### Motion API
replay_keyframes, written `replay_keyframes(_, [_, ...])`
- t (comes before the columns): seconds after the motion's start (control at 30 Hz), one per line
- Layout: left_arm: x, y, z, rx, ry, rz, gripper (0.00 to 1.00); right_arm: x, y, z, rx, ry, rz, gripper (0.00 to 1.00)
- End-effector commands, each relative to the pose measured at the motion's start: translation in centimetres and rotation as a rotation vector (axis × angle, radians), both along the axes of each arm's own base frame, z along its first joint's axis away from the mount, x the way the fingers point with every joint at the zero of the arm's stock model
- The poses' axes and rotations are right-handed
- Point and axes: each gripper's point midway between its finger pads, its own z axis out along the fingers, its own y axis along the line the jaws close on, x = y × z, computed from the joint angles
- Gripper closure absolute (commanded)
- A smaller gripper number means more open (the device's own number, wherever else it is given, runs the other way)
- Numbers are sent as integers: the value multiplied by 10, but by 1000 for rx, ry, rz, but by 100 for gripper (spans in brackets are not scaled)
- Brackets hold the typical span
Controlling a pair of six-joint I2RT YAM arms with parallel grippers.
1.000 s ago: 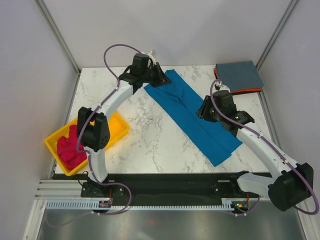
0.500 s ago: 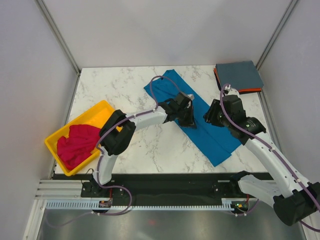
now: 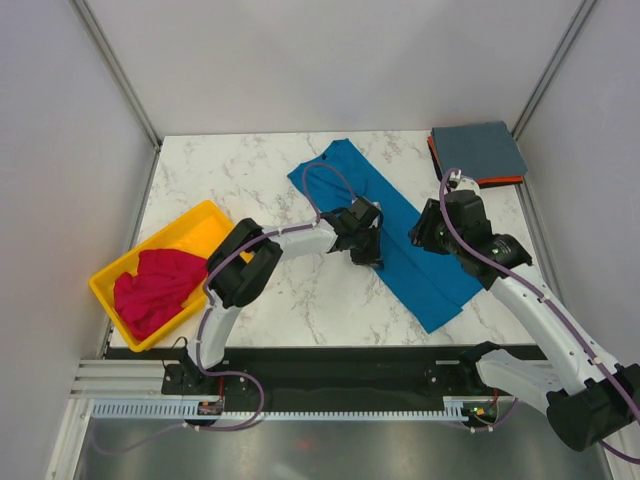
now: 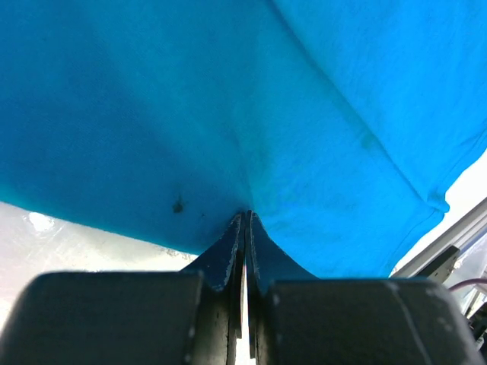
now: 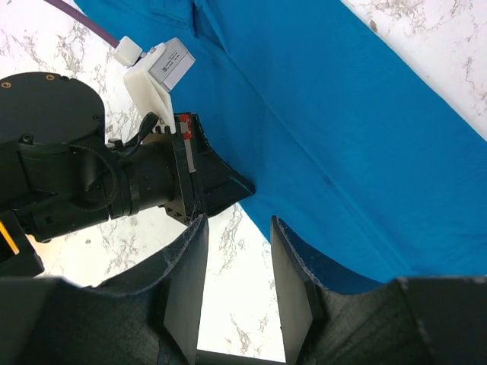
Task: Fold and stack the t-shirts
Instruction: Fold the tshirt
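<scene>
The bright blue t-shirt [image 3: 392, 215] lies as a long folded strip running diagonally across the table. It fills the left wrist view [image 4: 228, 114] and the right wrist view [image 5: 342, 114]. My left gripper [image 3: 368, 250] rests shut on the strip's left edge at mid length [image 4: 245, 219], and it also shows in the right wrist view [image 5: 245, 185]. My right gripper [image 3: 419, 236] is open and empty, its fingers astride the same edge well above the table [image 5: 238, 222]. The magenta-red t-shirt [image 3: 155, 285] lies crumpled in the yellow tray [image 3: 205, 215]. The slate grey-blue t-shirt [image 3: 478, 150] lies folded on the orange t-shirt [image 3: 500, 182].
The tray stands at the table's left front edge. The folded stack sits in the back right corner. Metal frame posts and white walls enclose the table. Bare marble shows between the tray and the blue strip.
My left arm swung from the strip's far end to its left edge at mid length and came down on it already shut. My right gripper shifted slightly right and to the front.
</scene>
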Motion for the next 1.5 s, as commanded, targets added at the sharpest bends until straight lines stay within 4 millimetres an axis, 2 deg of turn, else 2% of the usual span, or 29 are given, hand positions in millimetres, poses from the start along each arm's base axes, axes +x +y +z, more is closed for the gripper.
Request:
replay_keyframes(0.0, [-6,33,-27,145,15,56,96,4,-6,10,-21,-30,-15,54])
replay_keyframes(0.17, [-16,62,-31,214,23,82,96,3,-6,5,-29,-19,-11,53])
replay_keyframes(0.47, [-28,135,-34,315,49,158,96,0,-5,-19,-50,38,11,53])
replay_keyframes(0.57, [-27,158,-33,338,58,188,96,-1,-3,-25,-48,52,18,53])
replay_keyframes(0.67, [-17,181,-30,347,68,235,96,-2,-3,-35,-56,62,29,53])
replay_keyframes(0.77, [-13,192,-22,350,69,247,95,-2,-3,-55,-86,101,43,53])
replay_keyframes(0.93, [3,189,20,285,-7,226,88,-6,8,-87,-87,180,118,53])
replay_keyframes(0.97, [13,184,33,248,-20,225,85,-9,8,-96,-89,198,127,54])
replay_keyframes(1.03, [25,185,45,230,-42,226,83,-11,11,-107,-85,221,150,53])
replay_keyframes(1.07, [40,188,56,214,-65,249,83,-12,12,-111,-86,229,157,54])
replay_keyframes(1.13, [56,193,60,205,-76,258,82,-16,11,-123,-100,257,168,54])
replay_keyframes(1.17, [76,198,72,184,-106,284,82,-16,10,-126,-106,261,173,54])
replay_keyframes(1.23, [97,202,77,184,-136,285,82,-19,9,-135,-113,275,173,54])
replay_keyframes(1.27, [117,205,81,178,-153,303,82,-20,8,-139,-116,281,176,54])
replay_keyframes(1.3, [126,207,80,175,-153,309,82,-19,9,-142,-119,283,177,54])
replay_keyframes(1.33, [134,204,82,154,-152,309,82,-20,8,-145,-122,288,179,54])
replay_keyframes(1.37, [150,205,81,148,-159,327,82,-20,8,-147,-123,290,181,54])
replay_keyframes(1.43, [166,202,81,143,-173,326,82,-18,9,-151,-127,295,183,55])
replay_keyframes(1.47, [179,196,89,123,-204,316,83,-17,10,-153,-129,296,185,55])
